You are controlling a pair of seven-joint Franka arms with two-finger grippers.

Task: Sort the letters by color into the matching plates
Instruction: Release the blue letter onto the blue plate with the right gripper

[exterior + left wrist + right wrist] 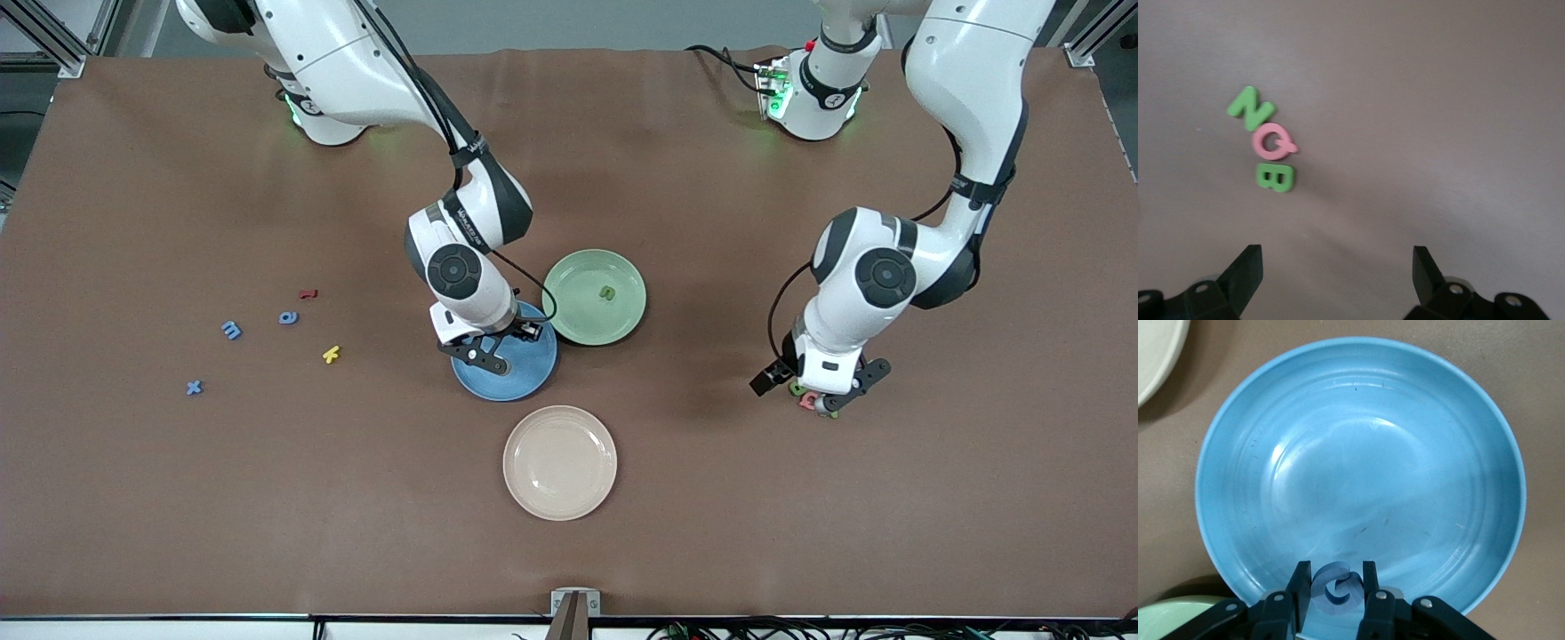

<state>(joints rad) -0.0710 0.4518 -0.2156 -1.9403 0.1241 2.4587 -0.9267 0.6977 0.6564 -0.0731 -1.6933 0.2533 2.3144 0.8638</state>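
Observation:
My right gripper [487, 353] hangs over the blue plate [529, 378], shut on a small blue letter [1327, 588] held upright between its fingers [1303, 577]. The plate [1358, 453] beneath it holds no other letter. Beside it, the pale green plate [594, 296] carries one green letter [607, 292]. Three blue letters [231, 330] [287, 317] [194, 387] lie toward the right arm's end. My left gripper [825, 396] is open well above a green N [1251, 109] and a green B [1275, 178], which lie off to one side of its fingers.
A pink Q [1275, 142] lies between the two green letters, touching them. A cream plate [560, 462] sits nearer the front camera than the blue plate. A red letter [308, 293] and a yellow letter [331, 355] lie among the blue ones.

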